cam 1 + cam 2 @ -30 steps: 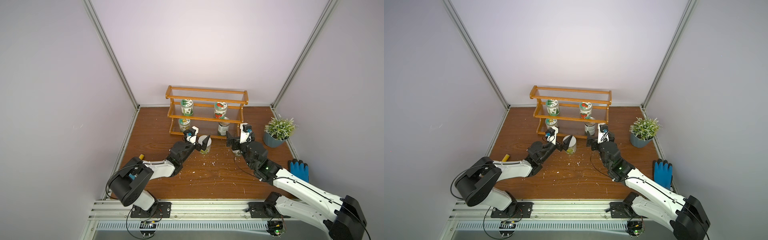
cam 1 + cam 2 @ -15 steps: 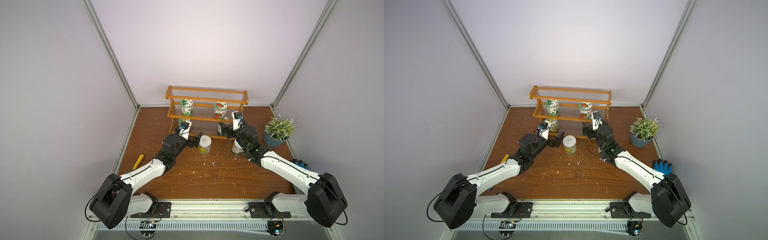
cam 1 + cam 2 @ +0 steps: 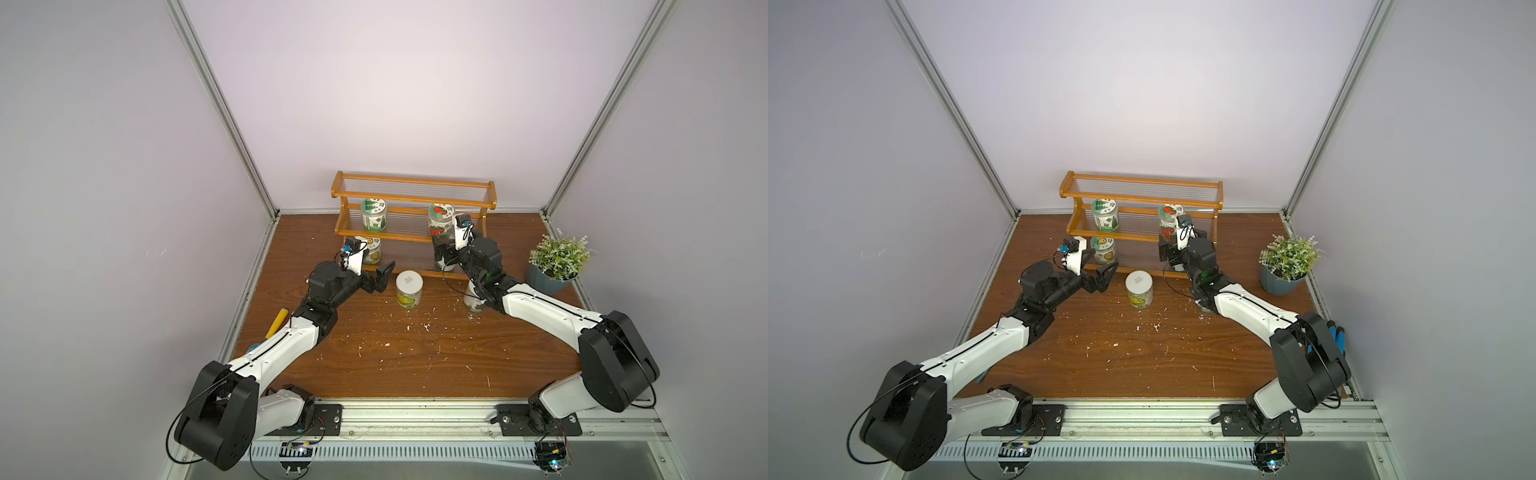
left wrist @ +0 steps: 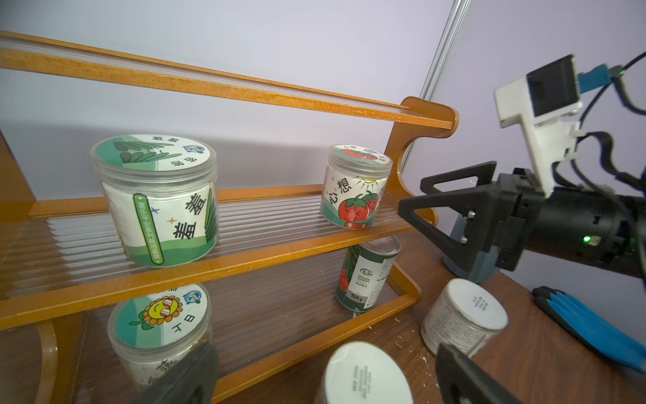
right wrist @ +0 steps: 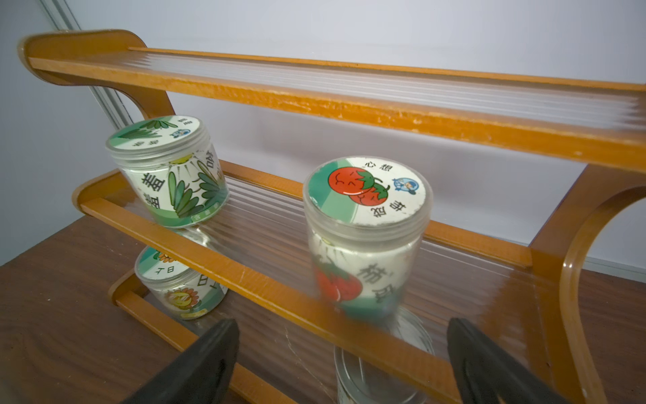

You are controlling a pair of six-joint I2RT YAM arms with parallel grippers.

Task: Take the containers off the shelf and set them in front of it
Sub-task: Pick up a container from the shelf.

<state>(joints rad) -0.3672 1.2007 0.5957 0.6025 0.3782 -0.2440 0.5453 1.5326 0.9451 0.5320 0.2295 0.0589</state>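
Both my arms have stretched forward since a second ago. I've left the two jars on the wood and stayed up by the shelf [image 3: 413, 194].

In both top views, that stepped orange-brown wooden rack with clear ribbed tiers stands at the middle of the table's [image 3: 415, 365] far edge. The yellow-label jar [image 3: 409, 291], white lid up, stands just in front of the bottom rail. The white-label jar [image 3: 473, 305] stands before the shelf's right end, half under my right forearm. My left gripper [image 3: 376, 279] hovers beside the yellow-label jar, jaws spread wide, empty. My right gripper [image 3: 441, 254] faces the shelf's right end, also spread wide, nothing in it.

Left wrist view now: green jar [image 4: 159, 199] and tomato jar [image 4: 354, 189] stand upright on the middle tier. The sunflower jar [image 4: 159, 325] and the silver-rimmed metal can [image 4: 367, 276] are on the bottom tier.

Right wrist view: tomato jar dead ahead, with the can's shiny top showing through the ribbed plastic beneath. My black fingers [image 5: 202, 360] are wide on either side, touching neither.
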